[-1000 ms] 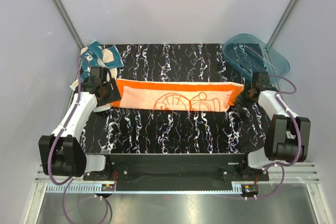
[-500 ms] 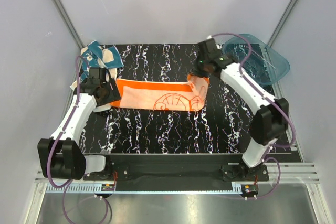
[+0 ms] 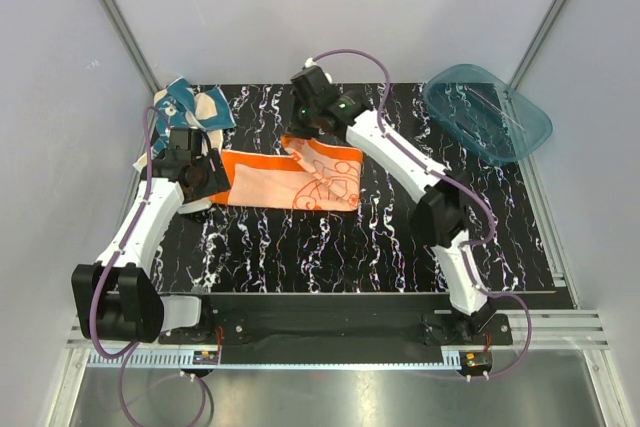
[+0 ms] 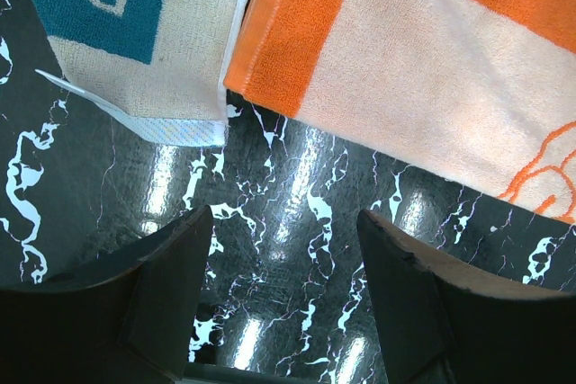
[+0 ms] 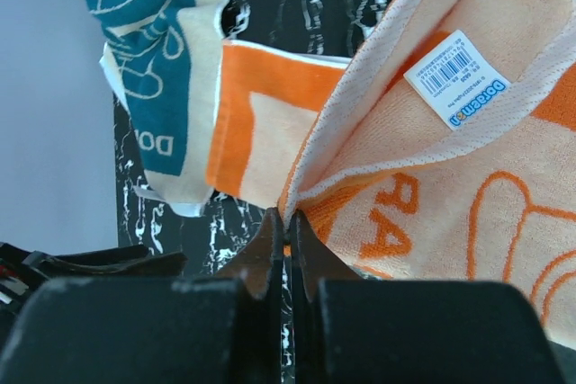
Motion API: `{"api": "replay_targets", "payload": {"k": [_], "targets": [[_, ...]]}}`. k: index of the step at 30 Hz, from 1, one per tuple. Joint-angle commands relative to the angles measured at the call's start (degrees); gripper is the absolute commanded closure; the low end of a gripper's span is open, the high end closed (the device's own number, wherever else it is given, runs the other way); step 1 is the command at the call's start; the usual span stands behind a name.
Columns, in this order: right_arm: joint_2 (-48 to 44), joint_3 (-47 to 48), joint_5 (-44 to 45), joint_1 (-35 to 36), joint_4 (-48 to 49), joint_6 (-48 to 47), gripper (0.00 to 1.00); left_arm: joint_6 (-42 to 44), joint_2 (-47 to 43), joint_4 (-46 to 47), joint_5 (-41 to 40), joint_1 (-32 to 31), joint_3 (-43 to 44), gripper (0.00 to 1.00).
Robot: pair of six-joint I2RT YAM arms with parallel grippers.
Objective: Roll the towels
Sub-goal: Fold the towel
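Observation:
The orange towel (image 3: 300, 179) lies across the middle of the black marbled table, its right part folded back over the left. My right gripper (image 3: 303, 133) reaches in from the right, shut on the towel's lifted edge. In the right wrist view the jaws (image 5: 288, 222) pinch that cream-backed edge, and a white label (image 5: 456, 78) shows on the turned-up side. The teal towel (image 3: 190, 105) sits crumpled at the back left corner. My left gripper (image 3: 196, 179) stays low at the orange towel's left end, open and empty. Its fingers (image 4: 171, 285) frame bare table just short of both towels (image 4: 405, 69).
A translucent teal plastic tub (image 3: 490, 112) rests at the back right corner. The right arm stretches diagonally over the table's middle. Grey walls close in on both sides and the back, and the teal towel (image 4: 117, 24) touches the orange one's left end.
My right gripper has carried the orange towel's right end leftwards across the table, folding the towel over itself. The left arm has stayed still and open.

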Motion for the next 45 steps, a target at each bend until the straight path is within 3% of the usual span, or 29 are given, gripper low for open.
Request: {"api": "replay_targets", "payload": {"k": [1,45], "targets": [[2.8,6.8,-0.8,2.4,-1.1,0.8,1.00,0.2,-1.5,1.6,0.2,-0.1,0.1,0.29],[20.2,6.6,-16.8,10.5,27.5,4.3,1.00,-0.7,-1.8,0.4,-5.3,0.0,0.1,0.28]]}}
